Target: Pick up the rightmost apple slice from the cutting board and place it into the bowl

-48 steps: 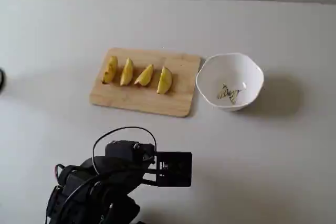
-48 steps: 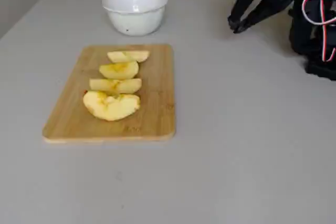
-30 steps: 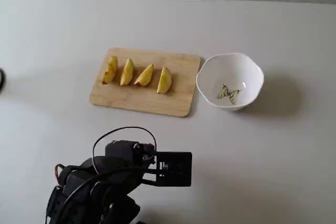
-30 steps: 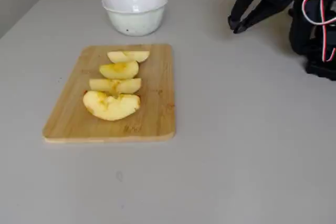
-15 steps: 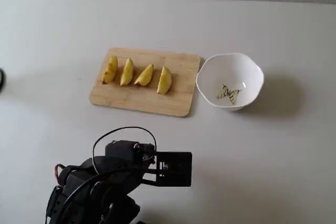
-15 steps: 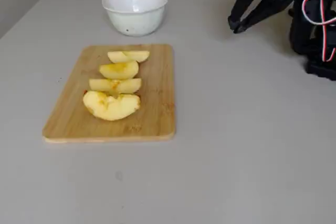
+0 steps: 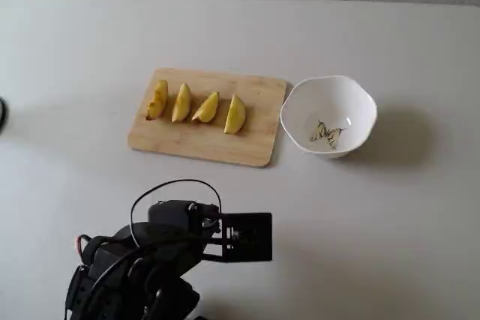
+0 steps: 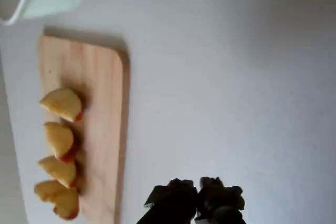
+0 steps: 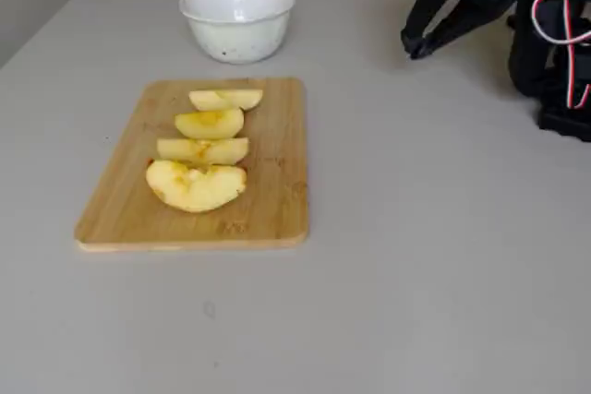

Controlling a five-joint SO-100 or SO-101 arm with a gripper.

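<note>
The cutting board lies mid-table with several apple wedges in a row. The apple slice, pale yellow-green, is the one nearest the bowl; it also shows in the wrist view and in the other fixed view. The white bowl stands just right of the board, empty but for its squiggle mark. My gripper is shut and empty, held above bare table well away from the board. In the wrist view it sits at the bottom edge, its jaws together.
Three deeper yellow wedges lie left of the apple slice on the board. My folded arm with its cables sits at the table's near edge. A dark cable end shows at the left edge.
</note>
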